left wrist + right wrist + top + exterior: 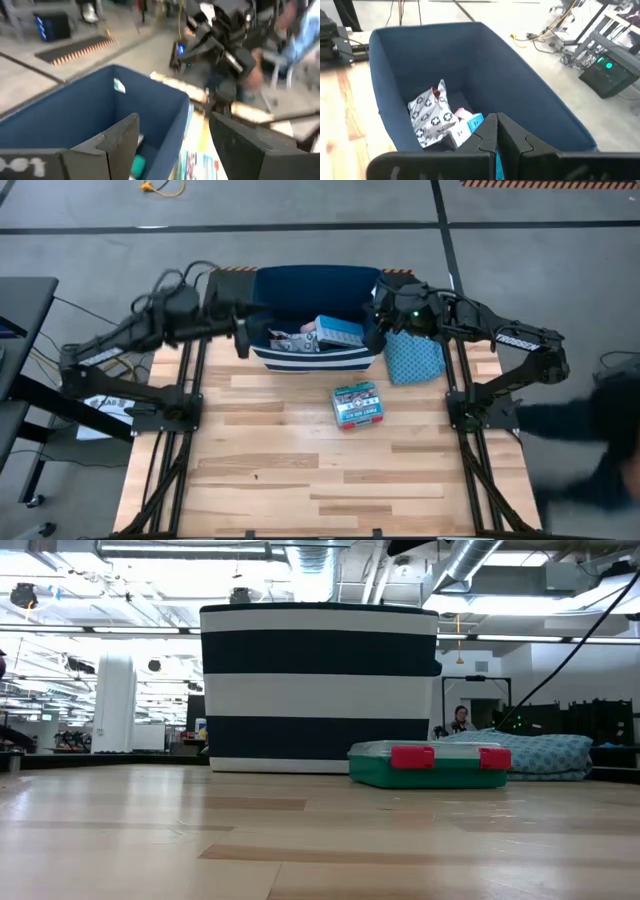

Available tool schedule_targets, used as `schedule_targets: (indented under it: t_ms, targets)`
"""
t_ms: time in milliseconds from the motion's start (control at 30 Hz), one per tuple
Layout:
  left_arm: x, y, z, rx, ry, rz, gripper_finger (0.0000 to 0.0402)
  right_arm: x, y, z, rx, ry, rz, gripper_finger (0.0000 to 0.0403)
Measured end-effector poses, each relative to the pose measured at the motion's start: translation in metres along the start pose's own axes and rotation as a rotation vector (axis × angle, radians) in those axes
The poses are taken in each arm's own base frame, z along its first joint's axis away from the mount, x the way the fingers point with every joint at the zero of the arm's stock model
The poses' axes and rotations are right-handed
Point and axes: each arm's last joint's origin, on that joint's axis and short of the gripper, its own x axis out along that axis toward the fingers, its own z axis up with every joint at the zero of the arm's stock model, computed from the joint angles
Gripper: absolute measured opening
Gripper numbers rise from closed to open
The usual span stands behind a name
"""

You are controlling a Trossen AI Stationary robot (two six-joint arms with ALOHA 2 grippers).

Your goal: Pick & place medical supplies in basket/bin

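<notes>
The navy bin [315, 320] with white stripes stands at the table's far middle, its striped wall [320, 690] filling the upper middle of the low view. Inside lie a white patterned packet [430, 117], a light blue item [338, 330] and other small supplies. A teal-and-red box [357, 405] rests flat on the table just in front of the bin. My left gripper [240, 335] hangs open at the bin's left end, its fingers [117, 140] empty. My right gripper [378, 315] hovers shut over the bin's right end, fingers [490, 132] together with nothing between them.
A teal patterned cloth bag [412, 358] lies on the table right of the bin, under the right arm. A person's dark sleeve [590, 430] shows beyond the table's right edge. The near half of the wooden table [300, 480] holds nothing.
</notes>
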Motion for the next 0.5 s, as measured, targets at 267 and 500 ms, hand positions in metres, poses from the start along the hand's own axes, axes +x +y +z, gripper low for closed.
schedule_targets:
  t_ms: [267,500]
  targets:
    - [-0.002,-0.012,-0.068,-0.087,-0.128,-0.067,0.0231,0.0,-0.001,0.008,0.024,-0.08,-0.008,0.0]
    - [-0.003,-0.024,-0.104,-0.113,-0.124,-0.154,0.0231,0.003,-0.007,0.006,0.035,-0.057,-0.029,0.0]
